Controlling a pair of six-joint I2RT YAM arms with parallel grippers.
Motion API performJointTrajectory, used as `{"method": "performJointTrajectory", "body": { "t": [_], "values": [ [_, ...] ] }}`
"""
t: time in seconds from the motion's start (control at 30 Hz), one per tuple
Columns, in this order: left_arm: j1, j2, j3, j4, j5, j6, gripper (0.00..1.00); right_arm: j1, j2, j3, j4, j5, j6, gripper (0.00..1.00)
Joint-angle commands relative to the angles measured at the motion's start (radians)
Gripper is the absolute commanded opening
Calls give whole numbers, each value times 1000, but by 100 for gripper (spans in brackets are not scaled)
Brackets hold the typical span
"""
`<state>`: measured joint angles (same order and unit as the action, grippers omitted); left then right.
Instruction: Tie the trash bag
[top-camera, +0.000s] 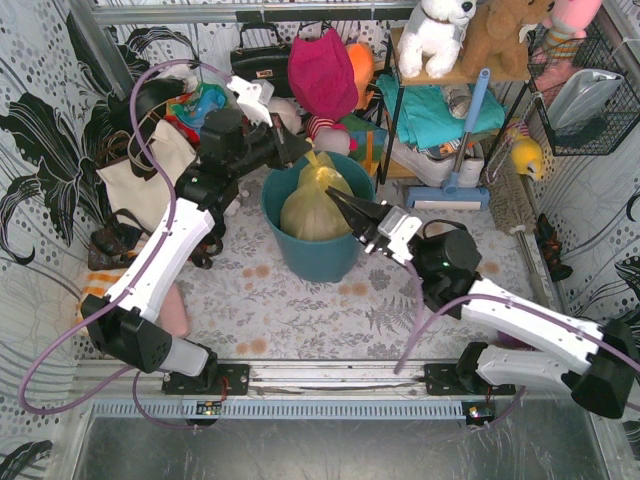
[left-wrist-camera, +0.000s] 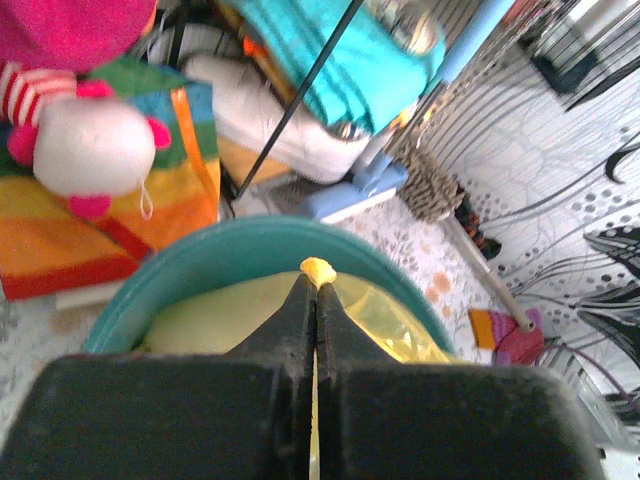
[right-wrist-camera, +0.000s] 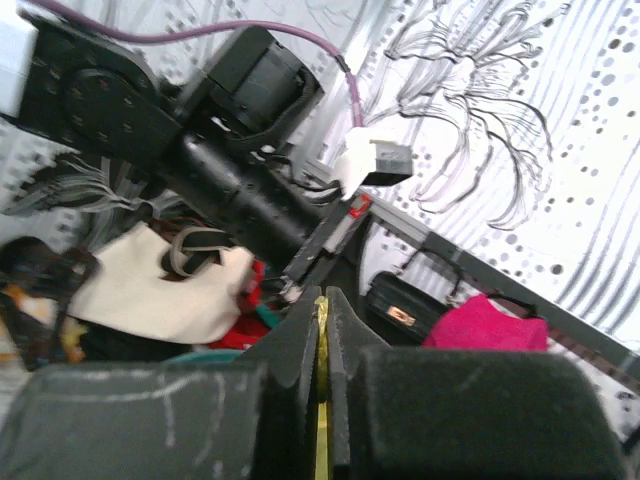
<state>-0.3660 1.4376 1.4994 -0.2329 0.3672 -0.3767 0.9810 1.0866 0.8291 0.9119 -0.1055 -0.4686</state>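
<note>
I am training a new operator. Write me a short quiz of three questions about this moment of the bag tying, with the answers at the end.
1. True or false: the trash bag sits inside the teal bin.
2. What does the left gripper pinch at its tip?
A) a bit of the bag's yellow plastic
B) the rim of the bin
C) nothing
3. Fill the gap with "open" or "shut": the right gripper is ___ on a thin strip of the bag's yellow plastic.

Key: 1 true; 2 A; 3 shut.
</note>
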Motion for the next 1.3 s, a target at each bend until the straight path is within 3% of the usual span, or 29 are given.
{"method": "performJointTrajectory", "body": {
  "t": [0.0, 0.13, 0.23, 0.4, 0.6, 0.63, 0.73, 0.83, 0.9, 1.07, 1.27],
  "values": [
    [3, -5, 33, 123, -99, 12, 0, 3, -95, 8, -244, -170, 252, 0],
    [3, 38, 5, 136, -149, 15, 0, 3, -129, -72, -283, -238, 459, 0],
    [3, 69, -8, 139, -182, 16, 0, 5, -147, -100, -287, -250, 523, 0],
    [5, 90, -4, 136, -216, 4, 0, 5, -169, -85, -329, -254, 542, 0],
    [4, 62, -11, 176, -85, -39, 0, 4, -186, -16, -495, -227, 526, 0],
    [4, 57, -14, 187, -59, -50, 0, 5, -189, -6, -508, -201, 536, 2],
    [4, 45, -23, 207, 10, -81, 0, 5, -193, 40, -540, -137, 577, 36],
    [4, 35, -34, 216, 52, -100, 0, 5, -189, 92, -586, -64, 674, 55],
    [4, 24, -48, 226, 54, -108, 0, 5, -173, 160, -680, 7, 777, 63],
    [4, 13, -55, 226, 57, -102, 0, 5, -80, 373, -1035, 141, 972, 67],
    [5, 22, -60, 246, 82, -116, 0, 5, -9, 460, -1237, 126, 1076, 59]
  ]
}}
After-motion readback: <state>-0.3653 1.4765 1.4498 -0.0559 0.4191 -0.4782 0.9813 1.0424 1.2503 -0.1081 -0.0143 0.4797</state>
